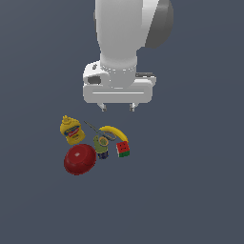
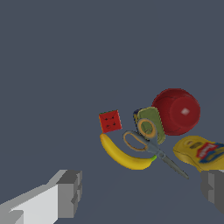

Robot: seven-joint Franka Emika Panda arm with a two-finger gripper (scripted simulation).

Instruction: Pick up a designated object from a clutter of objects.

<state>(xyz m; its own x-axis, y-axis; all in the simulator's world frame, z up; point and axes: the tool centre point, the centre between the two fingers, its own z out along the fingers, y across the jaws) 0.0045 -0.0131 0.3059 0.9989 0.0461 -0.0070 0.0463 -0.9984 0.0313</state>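
The scissors (image 2: 151,144) have thin grey blades and two orange-yellow ring handles. They lie between the banana (image 2: 124,156) and the greenish can (image 2: 151,124), one ring resting on the can. In the exterior view the scissors (image 1: 97,130) show as a thin dark line by the mustard bottle (image 1: 71,130). The red bowl (image 1: 79,159) lies upside down, and the red-green-white cube (image 1: 123,148) sits at the group's right. My gripper (image 1: 117,107) is open and empty, hanging above and just behind the clutter. Its fingertips (image 2: 70,192) frame the wrist view.
The objects lie on a plain dark grey-blue floor (image 1: 190,190). The mustard bottle (image 2: 201,152) lies close to the scissors' blade tips. The bowl (image 2: 176,111) touches the can.
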